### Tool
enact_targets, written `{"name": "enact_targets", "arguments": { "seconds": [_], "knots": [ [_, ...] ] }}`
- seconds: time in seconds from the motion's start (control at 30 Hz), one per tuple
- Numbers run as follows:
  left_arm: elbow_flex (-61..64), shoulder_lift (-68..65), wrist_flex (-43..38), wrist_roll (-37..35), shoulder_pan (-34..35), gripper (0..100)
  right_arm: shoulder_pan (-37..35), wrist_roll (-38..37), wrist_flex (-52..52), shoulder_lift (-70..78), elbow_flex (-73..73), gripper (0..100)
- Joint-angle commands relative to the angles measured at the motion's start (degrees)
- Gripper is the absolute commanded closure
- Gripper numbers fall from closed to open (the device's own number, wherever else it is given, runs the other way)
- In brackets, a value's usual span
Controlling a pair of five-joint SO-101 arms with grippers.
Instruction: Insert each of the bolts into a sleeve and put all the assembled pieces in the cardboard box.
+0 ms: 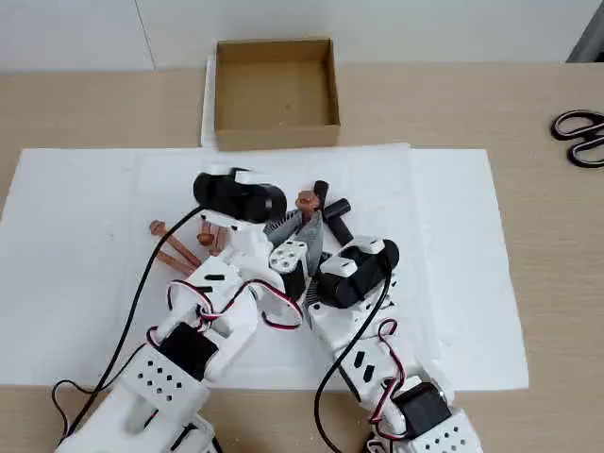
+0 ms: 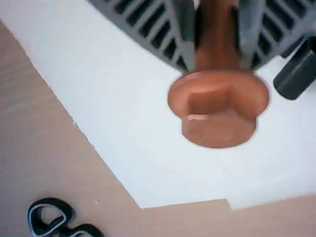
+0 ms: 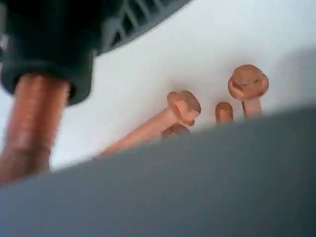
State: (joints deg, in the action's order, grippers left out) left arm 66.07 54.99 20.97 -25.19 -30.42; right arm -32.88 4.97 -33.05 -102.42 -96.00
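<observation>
My left gripper (image 1: 298, 223) (image 2: 217, 44) is shut on the shaft of a copper bolt (image 2: 217, 106), whose hex head (image 1: 307, 200) sticks out past the fingertips. My right gripper (image 1: 317, 243) meets it from the other side, shut on a black sleeve (image 3: 49, 44). A threaded copper shaft (image 3: 29, 128) runs into the sleeve's mouth. The broad grey finger (image 3: 197, 187) hides what is below it. Loose black sleeves (image 1: 337, 215) (image 2: 296, 74) lie just beyond the grippers. Several loose bolts (image 1: 175, 247) (image 3: 182, 106) lie on the white sheet to the left. The cardboard box (image 1: 276, 134) stands at the back.
A white sheet (image 1: 453, 283) covers the middle of the wooden table. Black-handled scissors (image 1: 580, 137) (image 2: 54, 222) lie on the bare wood at the far right. Both arm bodies crowd the near edge.
</observation>
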Motion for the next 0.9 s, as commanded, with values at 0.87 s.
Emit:
{"name": "enact_targets", "arguments": {
  "seconds": [0.87],
  "knots": [
    [-0.48, 1.67, 6.86, 2.73, -3.69, 99, 0.66, 0.35, 1.19, -1.19, -0.53, 96.3]
  ]
}}
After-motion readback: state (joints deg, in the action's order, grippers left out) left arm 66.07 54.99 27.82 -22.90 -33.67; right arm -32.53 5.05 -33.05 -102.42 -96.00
